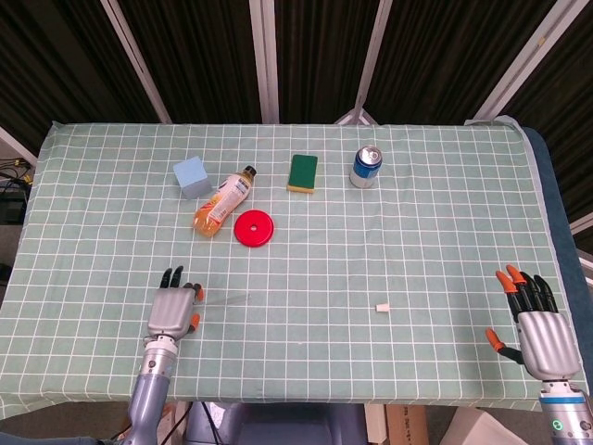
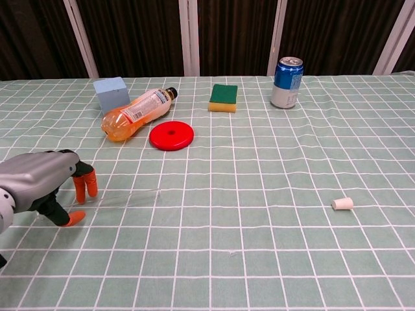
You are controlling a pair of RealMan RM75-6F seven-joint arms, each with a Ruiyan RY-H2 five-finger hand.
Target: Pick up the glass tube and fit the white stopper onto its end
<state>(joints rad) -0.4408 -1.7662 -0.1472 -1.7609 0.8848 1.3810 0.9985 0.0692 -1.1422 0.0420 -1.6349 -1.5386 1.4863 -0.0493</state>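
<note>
Chest view shows the left hand (image 2: 45,188) low over the near left part of the checked tablecloth (image 2: 259,246), its back up and its orange-tipped fingers (image 2: 85,186) curled downward around the near end of the glass tube (image 2: 126,198). The tube lies flat on the cloth and runs from under the hand toward the right; whether the fingers actually grip it or only sit over it cannot be told. The thumb tip (image 2: 73,218) rests near the cloth on the near side of the tube.

The white stopper (image 2: 342,203) lies on its side well apart from the tube, toward the right side of the table.

In the head view the left hand (image 1: 173,310) sits near the front edge, and the tube (image 1: 225,298) shows as a faint pale line just to its right. The stopper (image 1: 381,307) lies between the two hands, nearer the middle of the table. The right hand (image 1: 537,329) rests at the far right edge, palm down, fingers apart and holding nothing.

Across the back of the table stand a light blue cube (image 1: 191,176), an orange drink bottle (image 1: 223,201) lying on its side, a red disc (image 1: 254,228) just beside the bottle, a green sponge (image 1: 302,172) and an upright blue can (image 1: 365,167).
</note>
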